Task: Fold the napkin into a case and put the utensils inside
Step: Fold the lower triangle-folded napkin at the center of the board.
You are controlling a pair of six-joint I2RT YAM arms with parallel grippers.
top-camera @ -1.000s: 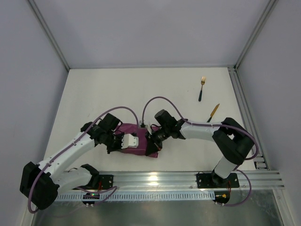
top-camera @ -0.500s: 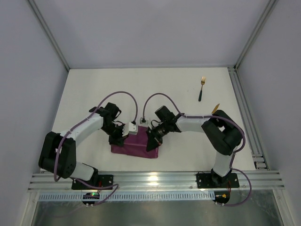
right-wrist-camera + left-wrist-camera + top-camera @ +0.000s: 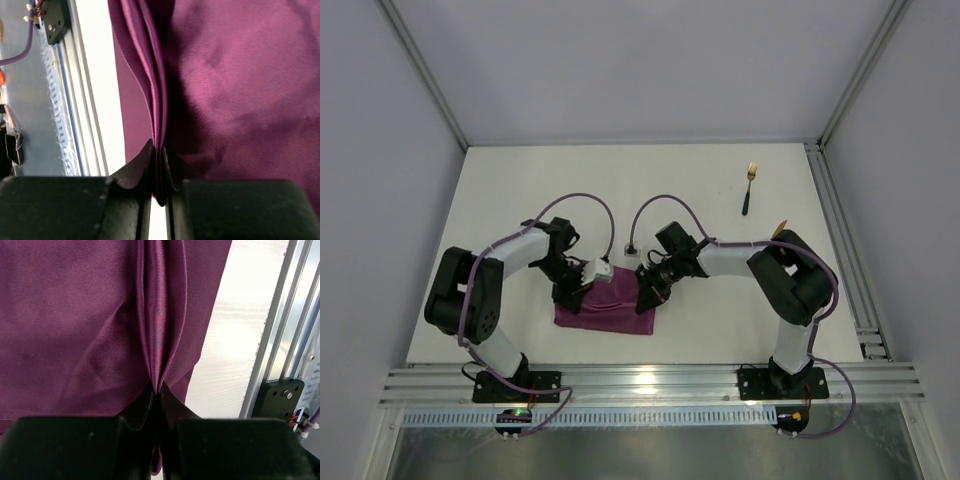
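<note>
On the table [image 3: 620,195] the napkin [image 3: 610,316] lies oblong, long axis left-right.

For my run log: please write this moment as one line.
phase: folding | left gripper: shut on napkin fold | right gripper: shut on napkin fold | fork: on table, far right, outside napkin
</note>
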